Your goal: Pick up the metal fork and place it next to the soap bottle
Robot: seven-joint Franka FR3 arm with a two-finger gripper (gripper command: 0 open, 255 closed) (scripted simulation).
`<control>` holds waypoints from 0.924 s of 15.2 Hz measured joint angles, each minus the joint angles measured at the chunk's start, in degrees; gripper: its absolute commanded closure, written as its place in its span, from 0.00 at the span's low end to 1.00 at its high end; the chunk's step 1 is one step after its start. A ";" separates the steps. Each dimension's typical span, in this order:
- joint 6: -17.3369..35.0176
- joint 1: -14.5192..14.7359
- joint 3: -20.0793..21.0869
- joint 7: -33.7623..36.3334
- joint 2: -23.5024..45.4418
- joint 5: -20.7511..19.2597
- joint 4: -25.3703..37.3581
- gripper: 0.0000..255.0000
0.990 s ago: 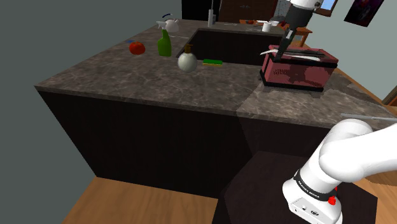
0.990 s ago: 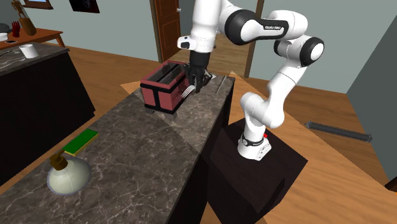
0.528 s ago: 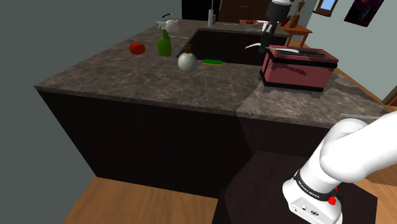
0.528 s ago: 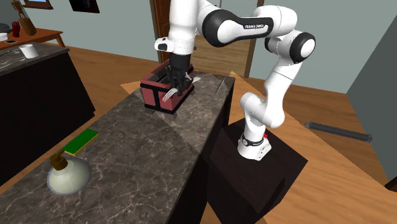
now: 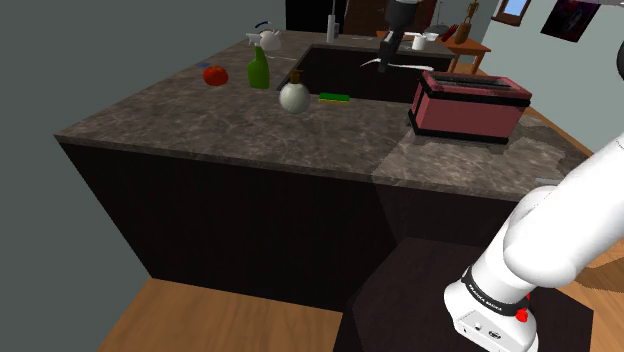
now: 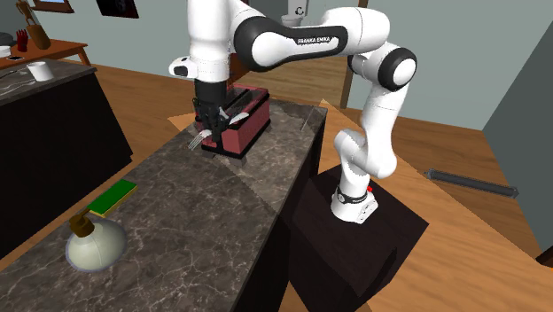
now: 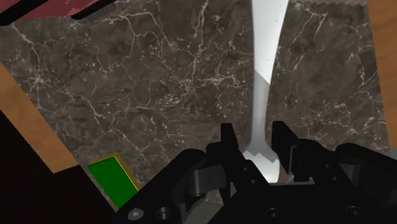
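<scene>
Containers first, from the shoulder view's left: green spray bottle [image 5: 259,70] with a white kettle [image 5: 266,37] behind it, then the round soap bottle [image 5: 294,95] with a brown top, contents of all three impossible to tell; furthest right a red toaster [image 5: 468,105], two slots on top. Seen in the second exterior view, from left to right: gripper [image 6: 210,126] pointing straight down just beside the toaster's left end, forearm upright above it, white arm [image 6: 292,40] running level over the toaster to a dark elbow, then dropping to the stand [image 6: 399,235]. Clamped between the two black fingers, across its shaft: the pale fork [image 6: 200,137], held in the air above the marble counter [image 6: 204,230], tines poking left of the fingers, well apart from the soap bottle. Lying on the counter between fork and soap bottle: a green sponge [image 6: 112,197]. Elsewhere: a tomato [image 5: 215,74] left of the spray bottle, and a white mug [image 6: 37,70] on a separate counter far left.
</scene>
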 measured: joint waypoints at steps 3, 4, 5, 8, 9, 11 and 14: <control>-0.95 0.07 -0.65 -0.73 7.87 2.01 8.61 1.00; -1.46 -0.19 -1.05 -1.37 11.23 2.97 12.39 1.00; -2.21 -0.49 -1.34 -1.90 13.76 3.71 15.56 1.00; -4.76 -1.57 -1.69 -2.67 22.74 6.30 26.85 1.00; -5.90 -2.17 -1.78 -2.99 25.59 7.13 30.70 1.00; -10.71 -4.54 -1.73 -3.49 34.80 9.75 44.64 1.00; -10.38 -4.88 -1.54 -3.54 37.21 10.26 46.55 1.00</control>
